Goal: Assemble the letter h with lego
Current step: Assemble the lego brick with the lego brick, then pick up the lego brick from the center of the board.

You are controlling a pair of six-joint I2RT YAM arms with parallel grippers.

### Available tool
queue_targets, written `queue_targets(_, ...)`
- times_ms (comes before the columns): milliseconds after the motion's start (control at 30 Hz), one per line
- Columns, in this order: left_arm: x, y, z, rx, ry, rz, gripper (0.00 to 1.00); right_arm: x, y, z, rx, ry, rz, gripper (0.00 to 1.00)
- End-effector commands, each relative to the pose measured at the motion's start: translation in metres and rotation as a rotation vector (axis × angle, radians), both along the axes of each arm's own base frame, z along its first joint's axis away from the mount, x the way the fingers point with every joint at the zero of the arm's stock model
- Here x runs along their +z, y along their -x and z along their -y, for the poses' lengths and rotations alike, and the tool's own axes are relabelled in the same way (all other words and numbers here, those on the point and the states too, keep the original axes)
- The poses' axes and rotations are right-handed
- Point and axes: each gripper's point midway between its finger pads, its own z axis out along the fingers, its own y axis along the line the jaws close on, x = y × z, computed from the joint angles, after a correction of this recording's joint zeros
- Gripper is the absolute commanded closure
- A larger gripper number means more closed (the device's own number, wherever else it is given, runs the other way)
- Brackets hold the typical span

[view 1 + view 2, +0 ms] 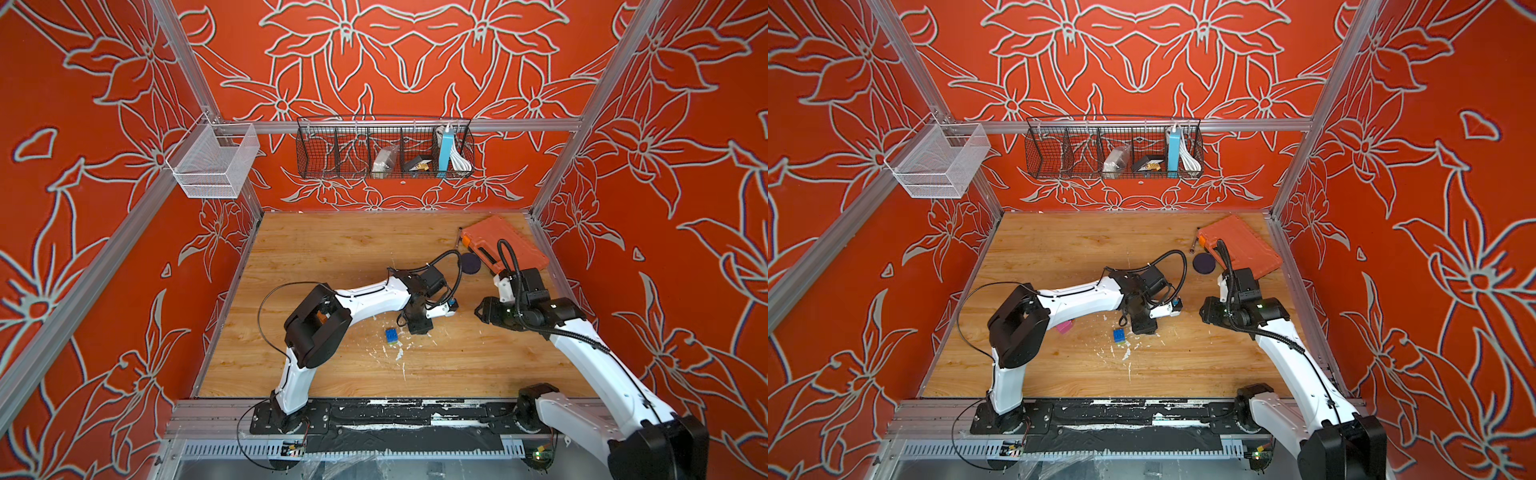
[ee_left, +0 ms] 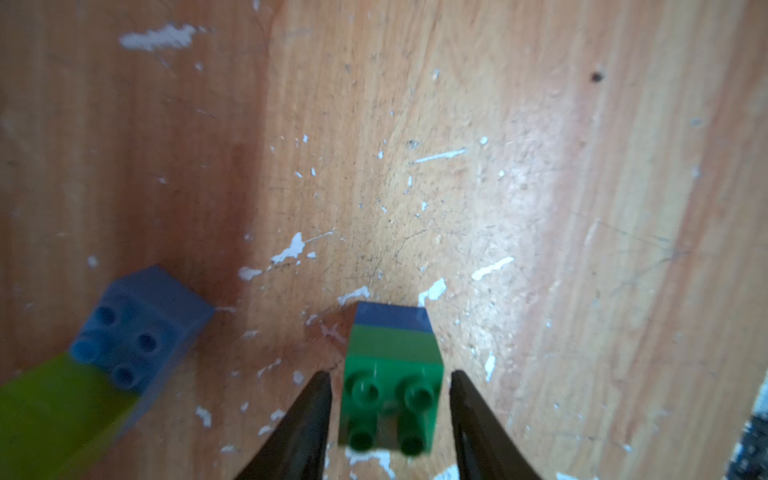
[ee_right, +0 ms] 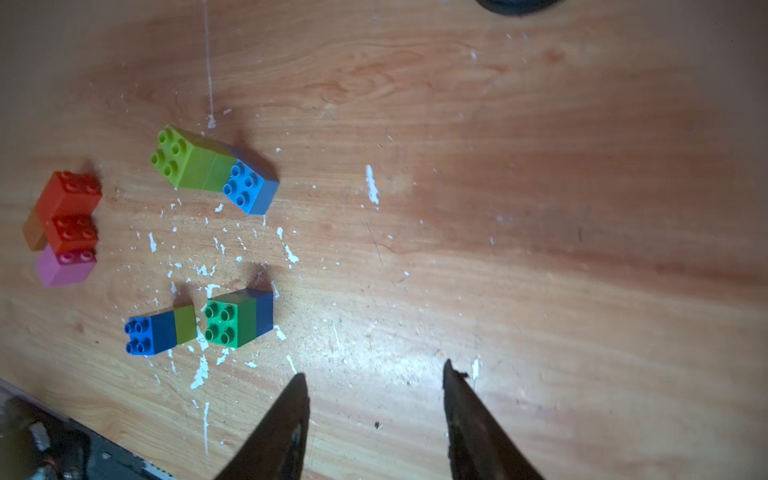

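The lego stands in small stacks on the wooden table. A dark green stack on a blue brick [image 2: 392,374] sits upright between my left gripper's [image 2: 390,373] fingers, with a gap on each side; the gripper is open. Beside it are a blue brick [image 2: 141,328] and a tall lime stack [image 2: 54,411]. The right wrist view shows the green stack [image 3: 239,318], a blue-on-lime stack [image 3: 160,330], the lime stack with its blue brick [image 3: 212,170], and a red, brown and pink cluster [image 3: 66,228]. My right gripper [image 3: 374,369] is open and empty, apart from the bricks.
An orange tool case [image 1: 505,245] lies at the back right with a dark round disc [image 1: 471,262] beside it. A black wire basket [image 1: 384,149] and a white mesh basket [image 1: 214,160] hang on the walls. White paint chips scar the table's middle.
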Motion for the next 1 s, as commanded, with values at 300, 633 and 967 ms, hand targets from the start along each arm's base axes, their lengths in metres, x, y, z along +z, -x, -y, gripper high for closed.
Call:
queue_targets(300,0.124,-0.027,-0.107,0.33,0.436,-0.068,0.49,0.026,-0.064,-0.094,0.555,0.264,0.364,0.44)
queue_targets(633,0.093,-0.108,-0.289,0.966,0.503,0.215,0.0,-0.01,-0.088,-0.174,0.981,0.371,0.265,0.29)
queue_targets(967,0.053,-0.115,-0.367,1.283,0.586,0.27,0.0,-0.068,-0.098,-0.194,1.087,0.452,0.083,0.28)
